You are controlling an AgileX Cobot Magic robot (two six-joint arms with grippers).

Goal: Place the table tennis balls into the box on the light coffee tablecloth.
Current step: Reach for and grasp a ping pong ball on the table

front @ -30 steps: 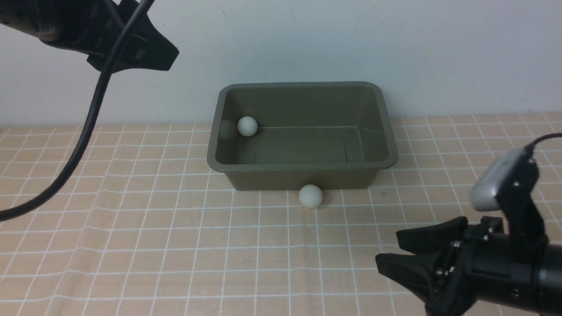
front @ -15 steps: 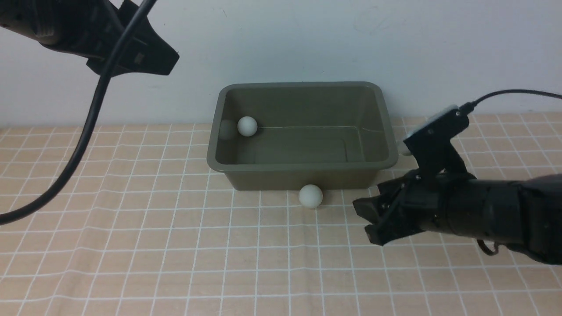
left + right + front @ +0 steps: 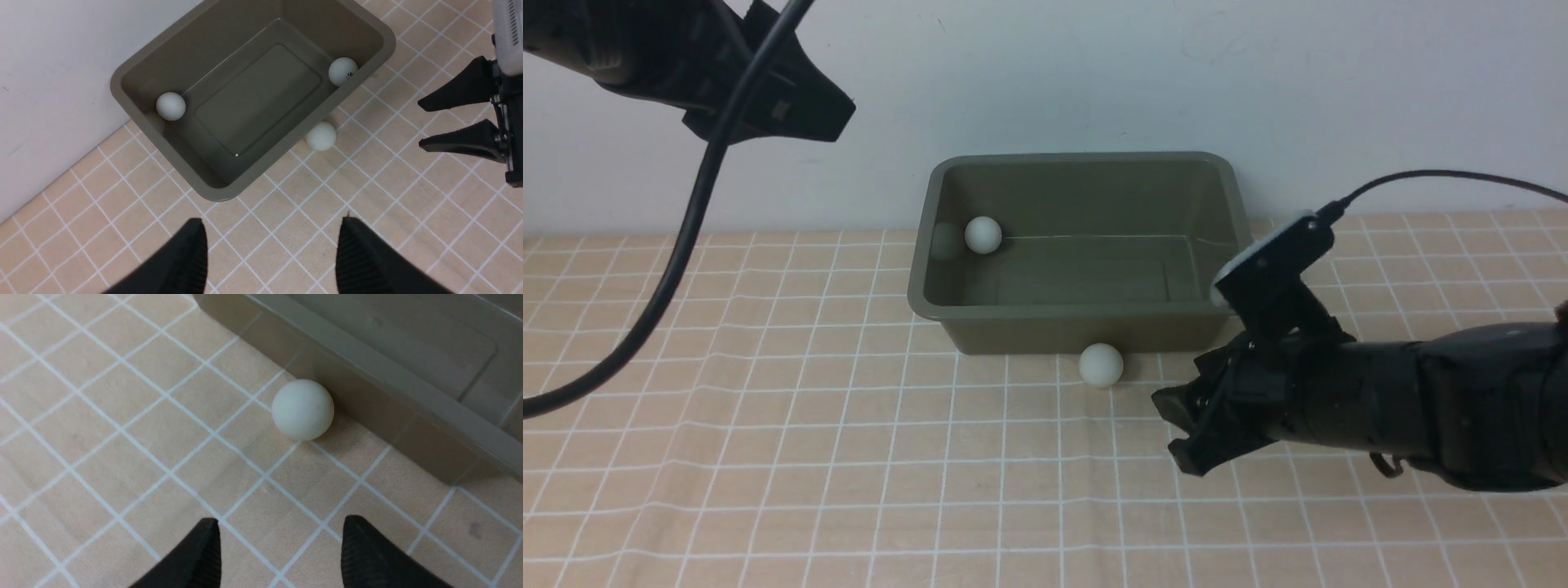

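Table tennis balls (image 3: 983, 234): two lie in the olive-green box (image 3: 1029, 335), one at its 9 o'clock end, a marked ball (image 3: 343, 71) near 4 o'clock. The third ball (image 3: 1101, 364) sits on the tablecloth (image 3: 768, 408) beside the box's 6 o'clock wall. My right gripper (image 3: 1174, 431) hovers spread and empty at its 4 o'clock; my left gripper (image 3: 270, 220), spread too, hangs high.

Two balls (image 3: 170, 106) in box (image 3: 1086, 331), third ball (image 3: 1101, 364) just before it

The left claw (image 3: 270, 230) hangs raised, jaws apart; the right claw (image 3: 1176, 430) reaches low, jaws apart, empty.
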